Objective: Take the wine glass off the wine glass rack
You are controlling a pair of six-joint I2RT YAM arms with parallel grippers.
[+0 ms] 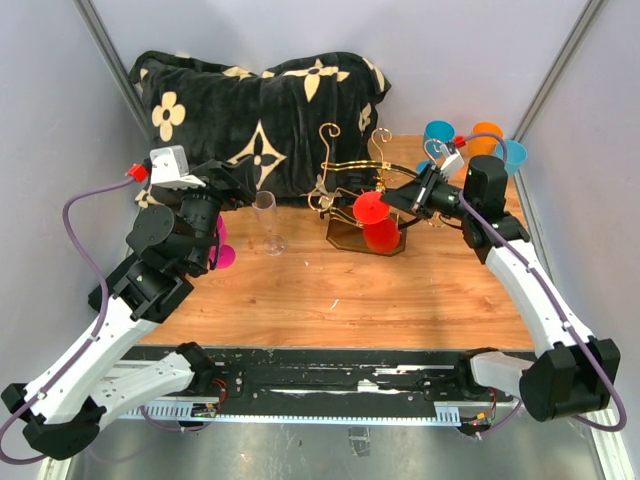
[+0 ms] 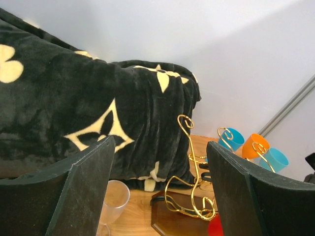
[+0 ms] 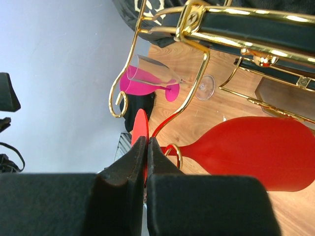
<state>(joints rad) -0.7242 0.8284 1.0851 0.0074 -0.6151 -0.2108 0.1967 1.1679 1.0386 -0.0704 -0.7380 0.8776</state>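
red glass pinched by its foot, not yet off the rack

top view: the red wine glass [image 1: 381, 235] hangs in the wine glass rack [image 1: 345, 165] on the table [image 1: 340, 290], and the right gripper [image 1: 386, 203] reaches in at its foot.

left wrist: the left gripper [image 2: 161, 141] is spread wide, holding nothing, with a clear glass [image 2: 115, 196] below it.

right wrist: the fingers are clamped flat on the foot disc. the stem sits in a gold loop, so i judge it must slide out sideways.

Black cushion [image 1: 260, 110] (cream flower pattern) at back left of wooden table [image 1: 340, 300]; 3 cups [image 1: 487, 134] back right.
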